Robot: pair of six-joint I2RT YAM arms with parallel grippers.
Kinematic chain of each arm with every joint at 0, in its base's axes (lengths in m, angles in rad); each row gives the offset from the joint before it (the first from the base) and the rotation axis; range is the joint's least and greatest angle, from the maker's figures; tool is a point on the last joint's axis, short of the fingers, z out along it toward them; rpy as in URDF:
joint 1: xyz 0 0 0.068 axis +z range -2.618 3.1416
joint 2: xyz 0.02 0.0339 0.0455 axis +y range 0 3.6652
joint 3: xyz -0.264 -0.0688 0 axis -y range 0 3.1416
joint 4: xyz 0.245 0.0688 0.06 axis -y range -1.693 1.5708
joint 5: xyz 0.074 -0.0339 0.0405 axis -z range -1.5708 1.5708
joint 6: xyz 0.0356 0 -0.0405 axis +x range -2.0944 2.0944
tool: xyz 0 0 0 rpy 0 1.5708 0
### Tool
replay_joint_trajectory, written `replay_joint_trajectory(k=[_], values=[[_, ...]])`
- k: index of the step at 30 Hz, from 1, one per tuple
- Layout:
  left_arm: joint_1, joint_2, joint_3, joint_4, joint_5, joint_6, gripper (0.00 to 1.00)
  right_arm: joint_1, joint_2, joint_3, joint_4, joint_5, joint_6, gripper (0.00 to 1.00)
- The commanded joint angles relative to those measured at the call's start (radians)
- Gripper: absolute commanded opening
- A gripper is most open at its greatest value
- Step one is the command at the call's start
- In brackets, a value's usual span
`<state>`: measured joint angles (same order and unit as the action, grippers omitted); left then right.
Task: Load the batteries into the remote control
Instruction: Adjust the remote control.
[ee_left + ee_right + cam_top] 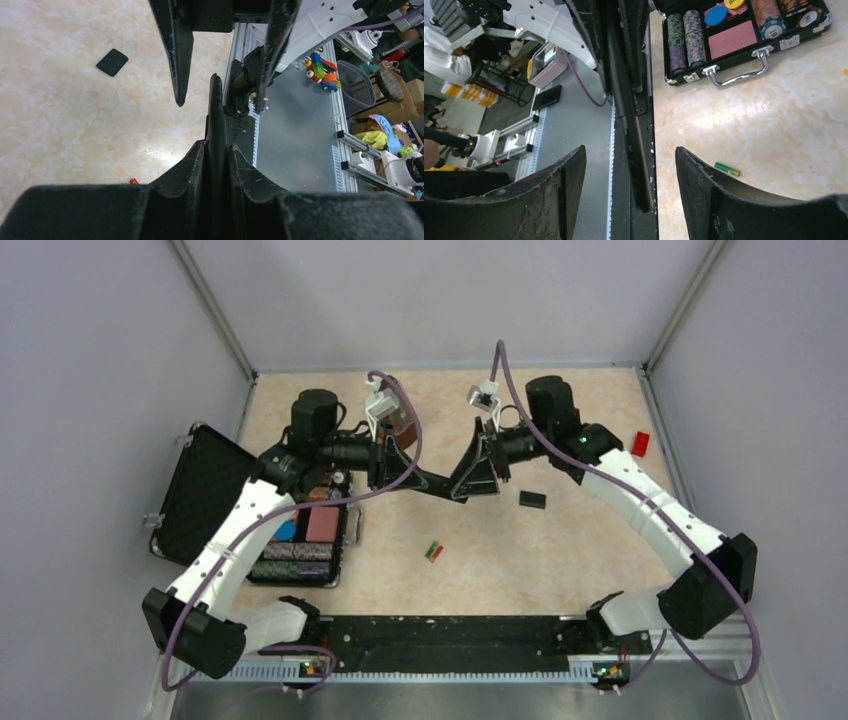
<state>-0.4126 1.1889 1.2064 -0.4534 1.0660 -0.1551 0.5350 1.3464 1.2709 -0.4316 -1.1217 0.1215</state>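
so the left gripper point(216, 147) is clamped down tight on the remote control point(215, 105), pinching one end of it edge-on and holding it up off the table point(560, 550). The other end of the remote sticks out straight ahead of it, right into the right gripper point(629, 152)

The right gripper is spread wide. Its fingers point(566, 185) sit on either side of the remote with a clear gap on both sides, so it's around the thing but not touching it, as far as both wrist cams show

The batteries point(434, 552) are lying together on the table, below the two grippers and a bit toward the arm bases, well apart from both. From the right wrist you only really see the green part, off to the right of that gripper's right finger

Small flat black piece point(532, 499) is on the table just beside the right gripper on its outer side. The open case point(205, 490) with poker chips point(292, 560) sits off to the left gripper's outer side, and a red block point(640, 444) is way out past the right arm
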Motion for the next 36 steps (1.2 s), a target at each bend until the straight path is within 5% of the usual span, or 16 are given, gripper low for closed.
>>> replay_joint_trajectory(k=[1, 5, 10, 17, 21, 23, 29, 36], values=[[0.006, 0.005, 0.051, 0.02, 0.078, 0.01, 0.0, 0.033, 0.045, 0.074, -0.086, -0.039, -0.077, 0.62], [0.006, 0.012, 0.061, 0.005, 0.104, 0.023, 0.0, 0.061, 0.068, 0.098, -0.105, -0.012, -0.085, 0.46], [0.006, 0.012, 0.089, 0.02, 0.094, -0.007, 0.05, 0.063, 0.088, 0.137, -0.109, -0.027, -0.072, 0.0], [0.009, -0.026, 0.062, 0.348, 0.049, -0.286, 0.52, 0.064, 0.061, 0.18, -0.036, 0.048, -0.006, 0.0], [0.011, -0.102, 0.007, 0.481, -0.177, -0.388, 0.63, 0.059, 0.009, 0.139, 0.186, 0.127, 0.16, 0.0], [0.013, -0.134, -0.03, 0.597, -0.351, -0.492, 0.66, 0.057, -0.007, 0.126, 0.316, 0.168, 0.264, 0.0], [0.013, -0.149, -0.115, 0.899, -0.579, -0.76, 0.66, 0.059, -0.023, 0.054, 0.788, 0.263, 0.572, 0.0], [0.009, -0.035, -0.113, 1.179, -0.53, -0.925, 0.59, 0.071, 0.022, 0.038, 0.94, 0.275, 0.709, 0.0]])
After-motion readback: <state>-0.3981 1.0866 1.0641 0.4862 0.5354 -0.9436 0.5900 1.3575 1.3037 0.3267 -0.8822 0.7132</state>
